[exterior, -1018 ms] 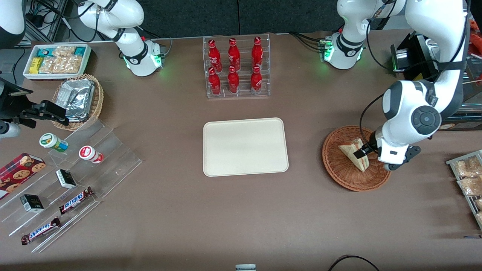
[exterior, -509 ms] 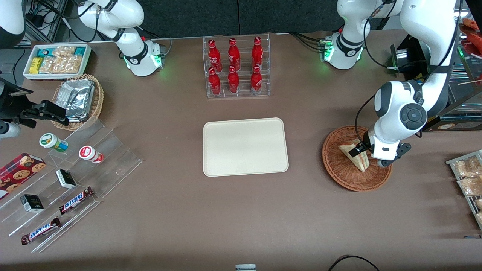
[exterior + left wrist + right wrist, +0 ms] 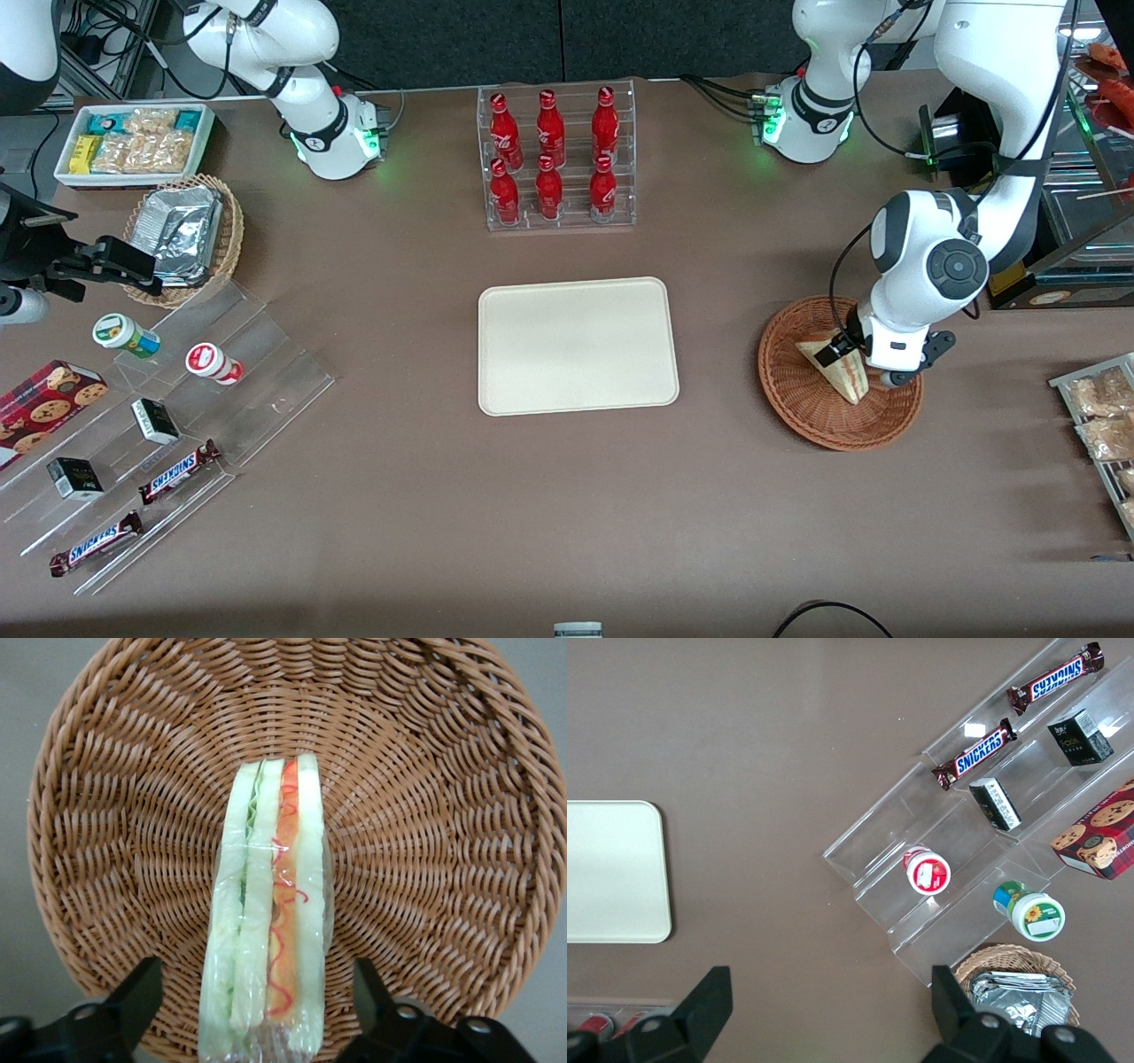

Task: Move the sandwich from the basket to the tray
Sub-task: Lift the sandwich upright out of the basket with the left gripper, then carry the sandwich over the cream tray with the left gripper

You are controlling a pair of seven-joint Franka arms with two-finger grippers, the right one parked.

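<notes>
1. The sandwich (image 3: 270, 912) stands on edge inside the basket (image 3: 461, 815), cut side up, with green and red filling showing between pale bread layers under clear wrap.
2. The gripper (image 3: 257, 1010) hangs just over the sandwich with its fingers (image 3: 133, 992) spread wide, one on each bread face, neither touching; it holds nothing.
3. In the front view, the gripper (image 3: 842, 353) sits above the basket (image 3: 797, 399) at the working arm's end of the table; the tray (image 3: 576, 346) lies bare, well apart toward the table's middle.
4. The wedge looks light and soft, and the film is likely slippery.
5. The best hold seems to be across the two flat bread faces, low enough to catch the thick part, with gentle pressure so the filling is not crushed.
</notes>
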